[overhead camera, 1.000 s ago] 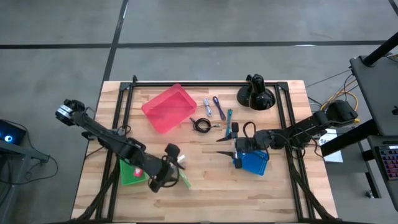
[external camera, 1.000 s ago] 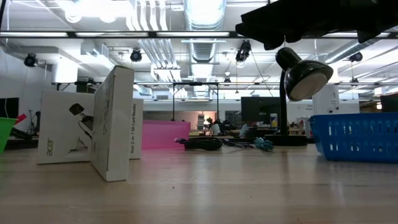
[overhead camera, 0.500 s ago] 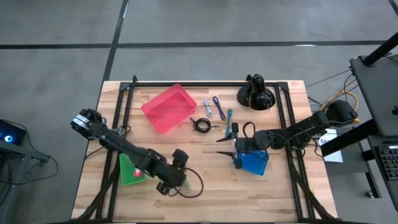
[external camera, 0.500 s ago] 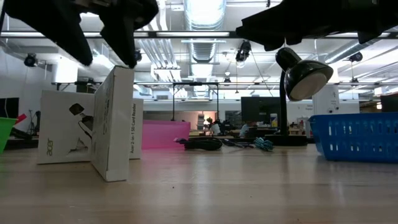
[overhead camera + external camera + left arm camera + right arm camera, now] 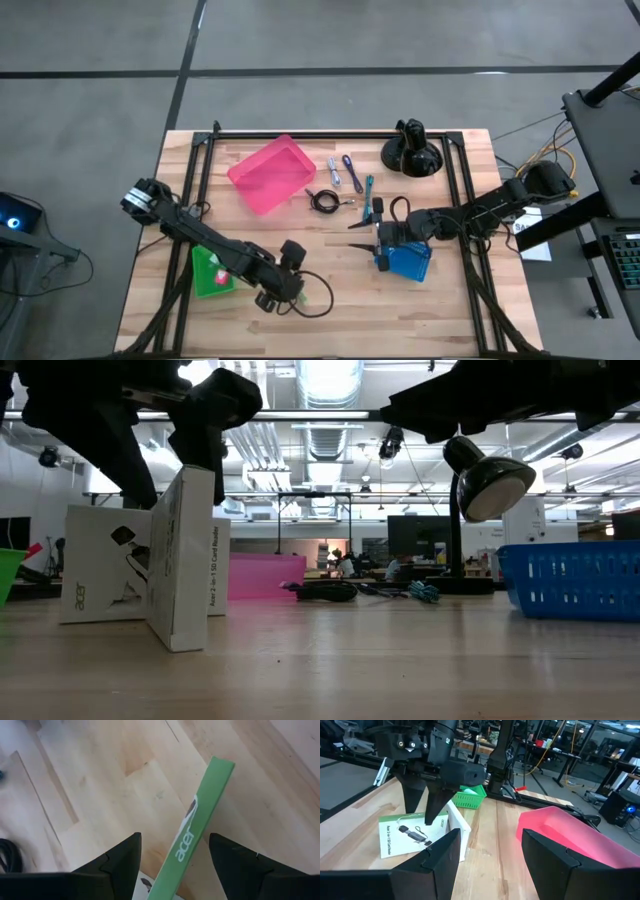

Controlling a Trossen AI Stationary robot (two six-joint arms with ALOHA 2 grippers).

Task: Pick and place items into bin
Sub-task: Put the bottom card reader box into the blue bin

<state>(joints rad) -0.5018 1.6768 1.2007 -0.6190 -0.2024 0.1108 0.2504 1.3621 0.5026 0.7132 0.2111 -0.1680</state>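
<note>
Left gripper (image 5: pixel 172 852): jaws spread wide astride the upright white-and-green box (image 5: pixel 197 827), near table's front edge beside green bin (image 5: pixel 208 275). Right gripper (image 5: pixel 487 845): open, empty, over blue bin (image 5: pixel 407 261). Cables: loose beside pink bin (image 5: pixel 270 174).

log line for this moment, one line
left gripper: open, astride acer box | right gripper: open, by blue bin | cable: on table
</note>
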